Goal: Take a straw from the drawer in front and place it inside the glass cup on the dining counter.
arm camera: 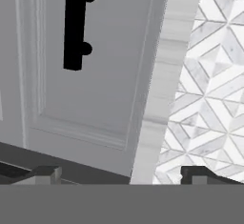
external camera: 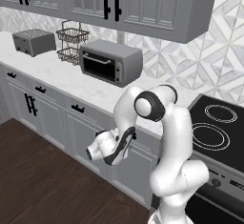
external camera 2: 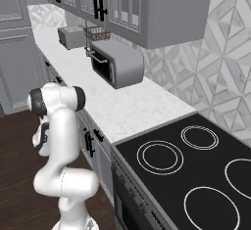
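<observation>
The gripper [arm camera: 119, 176] is hard to see. In the hand view just the tops of its two dark finger tips [arm camera: 45, 173] poke up at the bottom, one at the left and one at the right, with a wide gap between them and nothing held. In the left base view the hand hangs low in front of the grey cabinets, and the white arm [external camera: 174, 142] covers part of it, so the fingers cannot be made out there.

The drawer [external camera: 82, 109] sits just under the front edge of the worktop [external camera: 62, 77], with a short black bar handle [external camera: 77, 108]. It is shut, so its inside is hidden. The hand is low in front of the drawer and a bit to its left, close to it but not touching.

The hand view looks at a grey panelled front [arm camera: 90, 89] with a black handle [arm camera: 75, 25] that is cut off at the top. I cannot tell for sure if this is the drawer. Beside it are the white worktop edge and the patterned wall tiles [arm camera: 209, 89].

On the worktop stand a toaster oven [external camera: 110, 62], a toaster [external camera: 34, 41] and a wire basket [external camera: 71, 44] near the back edge. A black stove top [external camera: 219, 127] lies at the right.
</observation>
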